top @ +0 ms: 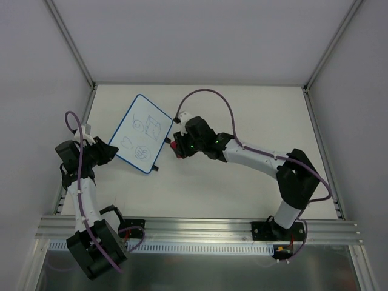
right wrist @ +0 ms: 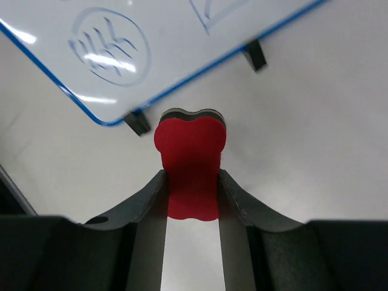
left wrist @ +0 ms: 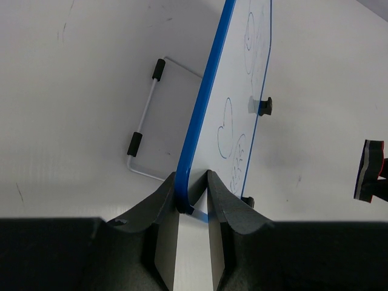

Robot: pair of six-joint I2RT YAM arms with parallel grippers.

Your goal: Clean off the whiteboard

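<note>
The whiteboard (top: 142, 133), white with a thin blue rim and blue doodles, stands tilted at the table's left middle. My left gripper (top: 112, 151) is shut on its left lower rim; in the left wrist view the jaws (left wrist: 193, 188) pinch the blue edge of the whiteboard (left wrist: 242, 91). My right gripper (top: 177, 147) is shut on the red bone-shaped eraser (right wrist: 190, 163), held just off the whiteboard's (right wrist: 151, 42) right lower edge, near its two black feet and apart from the board. The eraser also shows in the left wrist view (left wrist: 368, 171).
A thin wire stand (left wrist: 151, 115) with two black sleeves lies on the table behind the board. Grey walls with metal posts close in the table on three sides. An aluminium rail (top: 200, 227) runs along the near edge.
</note>
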